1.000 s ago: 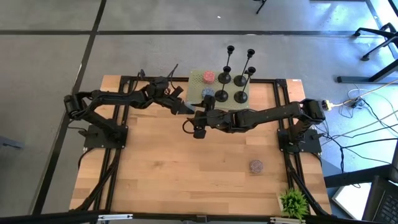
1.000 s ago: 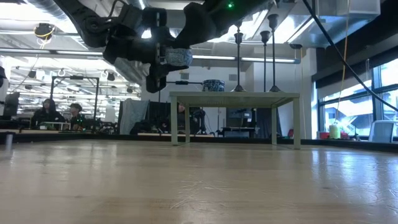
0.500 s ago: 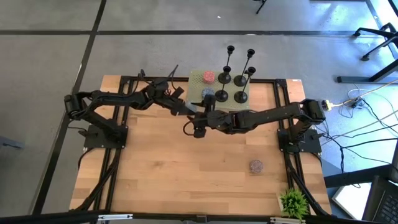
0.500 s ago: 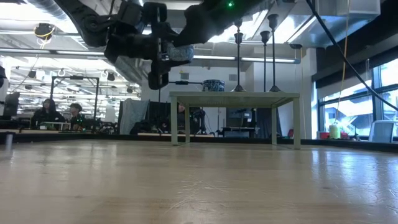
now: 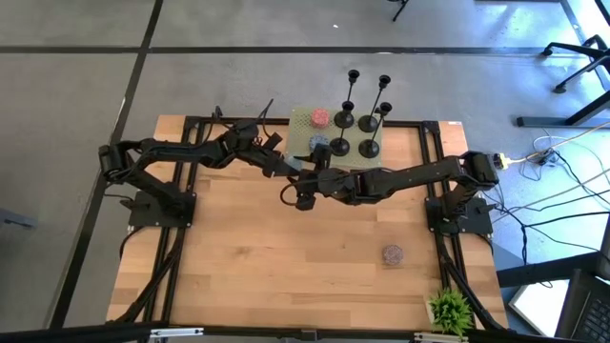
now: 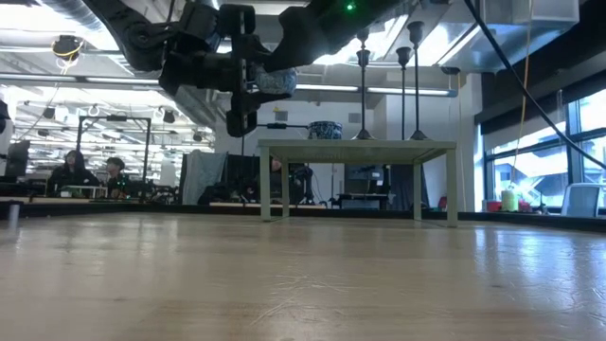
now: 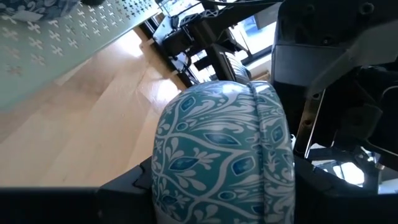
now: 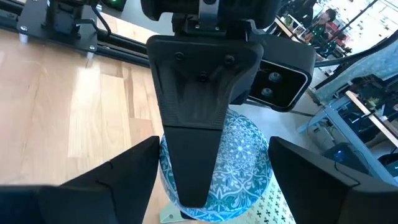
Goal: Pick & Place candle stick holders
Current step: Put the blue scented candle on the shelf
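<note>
Plainly, the four candle stick holders (image 5: 355,133) stand upright in a square on a pale green perforated stand (image 5: 303,131) at the far edge of the table (image 5: 257,272), toward the right. No gripper touches them. In the low view their thin stems rise above the stand's top. On the left half of the same stand sit a blue-patterned bowl (image 5: 318,143) and, farther back, a red piece (image 5: 319,116).

Just in front of the stand, both arms meet above the table's middle. The right gripper (image 5: 301,189) reaches in from the right, its fingers (image 8: 115,183) spread to the width of a patterned round tin and set against its two sides, holding it clear of the wood. The left gripper (image 5: 287,169) comes against the same tin from the left; whether it grips cannot be told.

The table is light wooden planking in a black frame, with a small greyish round piece (image 5: 392,254) lying near the right side and a green plant (image 5: 450,308) at the near right corner. Around it is grey floor (image 5: 86,57). Across the room, people (image 6: 90,170) sit at desks on the left under strip lights, and tall windows (image 6: 530,161) stand on the right.
</note>
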